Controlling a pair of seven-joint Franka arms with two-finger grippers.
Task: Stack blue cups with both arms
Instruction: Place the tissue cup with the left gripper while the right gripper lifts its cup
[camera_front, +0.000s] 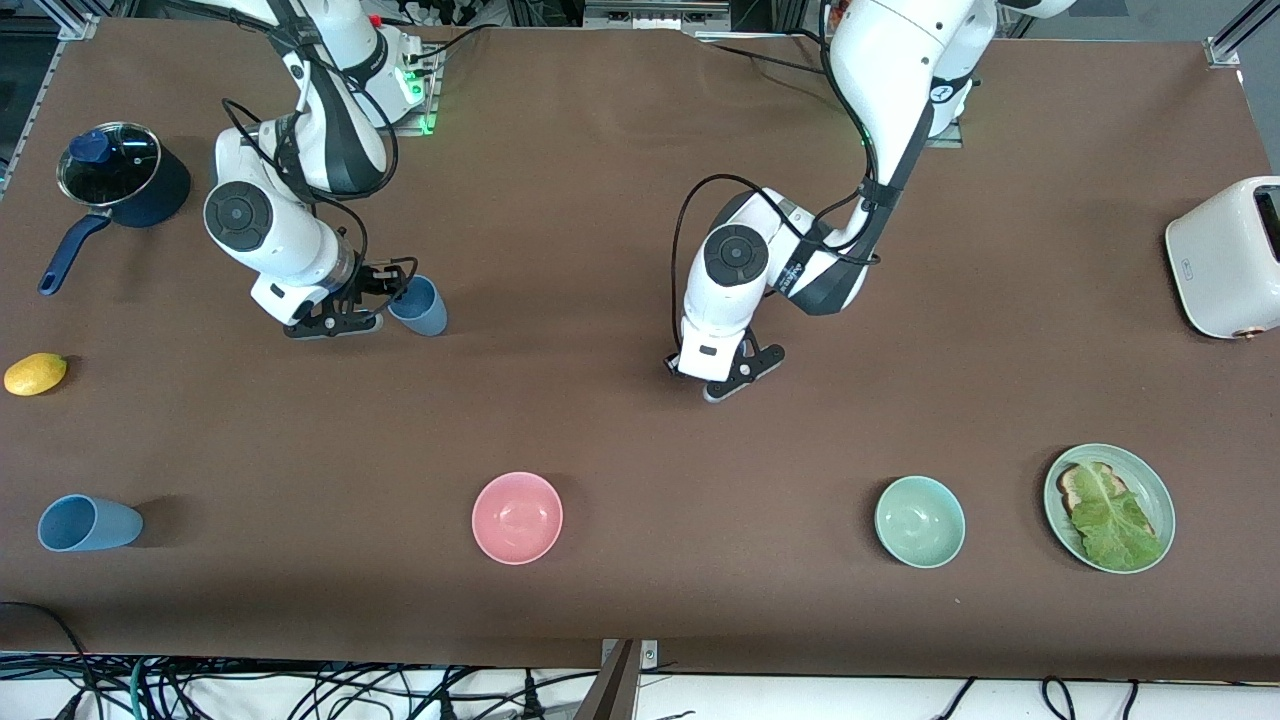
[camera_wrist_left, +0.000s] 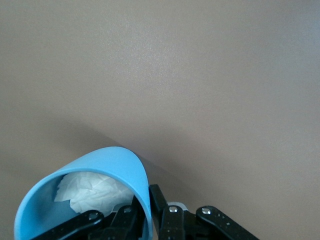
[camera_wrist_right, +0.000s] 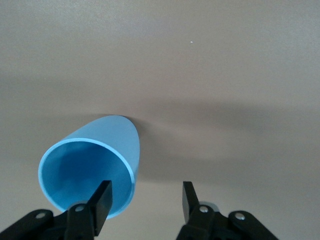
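My left gripper (camera_front: 738, 376) hangs low over the middle of the table. In the left wrist view the left gripper (camera_wrist_left: 146, 202) is shut on the rim of a light-blue cup (camera_wrist_left: 110, 165) that has white crumpled paper inside; the front view hides this cup under the hand. My right gripper (camera_front: 392, 292) is at a second blue cup (camera_front: 422, 305) toward the right arm's end. It is open, and the right gripper (camera_wrist_right: 146, 192) straddles that cup's (camera_wrist_right: 107, 140) rim wall, with one finger over the mouth and one outside. A third blue cup (camera_front: 88, 523) stands upright near the front edge.
A dark-blue pot (camera_front: 120, 170) with a glass lid and a lemon (camera_front: 35, 373) sit at the right arm's end. A pink bowl (camera_front: 517, 517), a green bowl (camera_front: 919, 521) and a plate (camera_front: 1155, 490) with toast and lettuce line the front. A white toaster (camera_front: 1225, 255) stands at the left arm's end.
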